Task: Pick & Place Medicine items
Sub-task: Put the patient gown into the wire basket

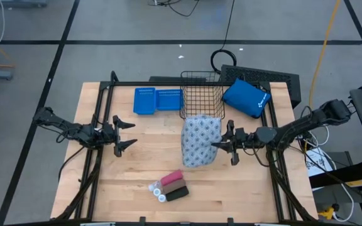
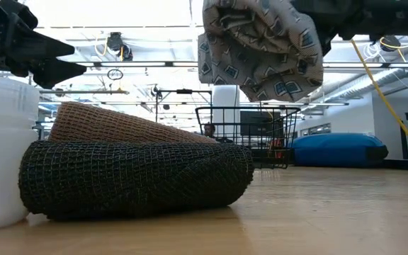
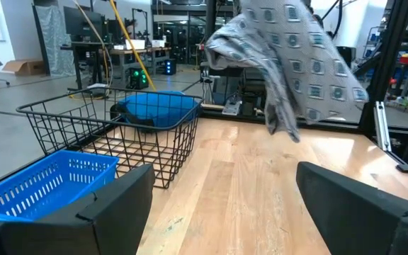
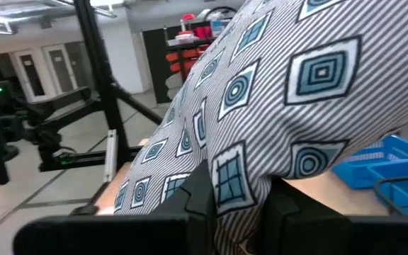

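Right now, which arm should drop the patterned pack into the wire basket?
Right. The right gripper already holds the patterned pack lifted off the table, just short of the wire basket. The left gripper is open and empty.

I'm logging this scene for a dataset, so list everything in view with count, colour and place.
patterned soft pack: one, grey-white, held above the table centre by the right gripper
pink block: one, pink, near front edge
dark blocks: two, one brown and one black, beside the pink block
white bottles: two, white, left of the blocks
wire basket: one, black, at the back centre
perforated trays: two, blue, left of the basket
padded pouch: one, bright blue, back right
table: one, light wood
left gripper: one, dark, open, left side, empty
right gripper: one, dark, shut on the pack
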Motion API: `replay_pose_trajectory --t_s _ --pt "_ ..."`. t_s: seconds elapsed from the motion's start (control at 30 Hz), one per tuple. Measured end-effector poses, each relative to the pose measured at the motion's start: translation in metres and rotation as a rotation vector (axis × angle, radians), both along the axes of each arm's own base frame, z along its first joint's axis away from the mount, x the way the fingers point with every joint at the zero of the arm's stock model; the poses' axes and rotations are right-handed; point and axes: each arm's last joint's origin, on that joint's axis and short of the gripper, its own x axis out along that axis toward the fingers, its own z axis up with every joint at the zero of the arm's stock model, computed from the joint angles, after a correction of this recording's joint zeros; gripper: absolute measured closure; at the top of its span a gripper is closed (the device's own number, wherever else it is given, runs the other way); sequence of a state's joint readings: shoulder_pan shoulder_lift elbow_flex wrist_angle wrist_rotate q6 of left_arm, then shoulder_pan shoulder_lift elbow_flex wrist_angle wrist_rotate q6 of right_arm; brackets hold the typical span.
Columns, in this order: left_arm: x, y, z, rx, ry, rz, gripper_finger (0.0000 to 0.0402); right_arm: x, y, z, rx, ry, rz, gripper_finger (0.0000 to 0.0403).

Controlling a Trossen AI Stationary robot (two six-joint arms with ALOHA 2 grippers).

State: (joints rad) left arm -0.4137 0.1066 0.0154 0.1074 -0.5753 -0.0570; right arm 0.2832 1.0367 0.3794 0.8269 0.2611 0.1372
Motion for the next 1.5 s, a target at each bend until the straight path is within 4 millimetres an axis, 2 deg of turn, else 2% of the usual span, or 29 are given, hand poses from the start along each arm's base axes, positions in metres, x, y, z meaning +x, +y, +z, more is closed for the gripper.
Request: replay_pose_trajectory --t_s 0.87,1.5 --pt "0.000 0.000 0.000 0.000 0.000 0.000 0.0050 0.005 -0.024 0.001 0.000 -0.007 -0.104 0.0361" --pt "0.000 0.000 0.000 0.000 0.000 0.000 0.0050 0.006 -0.062 0.004 -0.015 -0.043 -0.093 0.0361"
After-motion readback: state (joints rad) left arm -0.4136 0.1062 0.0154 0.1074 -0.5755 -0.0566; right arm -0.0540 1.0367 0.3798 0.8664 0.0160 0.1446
